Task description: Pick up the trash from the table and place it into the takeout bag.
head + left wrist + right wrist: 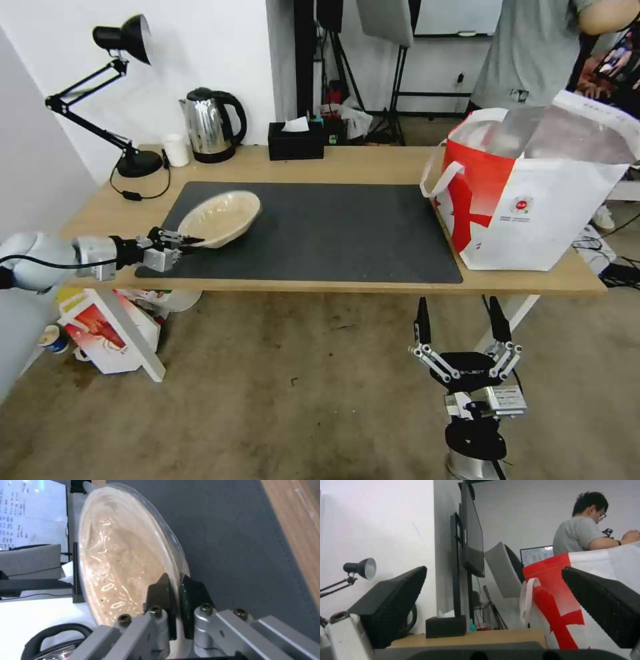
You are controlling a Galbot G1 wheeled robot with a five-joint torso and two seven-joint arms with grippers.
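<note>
Left end effector clamped on container rim near surface left edge, tilted (for lifting toward bag). Right end effector parked below, spread wide.

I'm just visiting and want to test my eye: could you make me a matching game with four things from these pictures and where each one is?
Things:
1. tan lidded container
2. takeout bag
3. right gripper
4. black tissue box

Places or states:
A. hanging open below the table's front edge
B. tilted, its rim pinched by the left gripper
C. at the back edge, beside the kettle
D. standing open at the table's right end

Pairs: 1-B, 2-D, 3-A, 4-C
</note>
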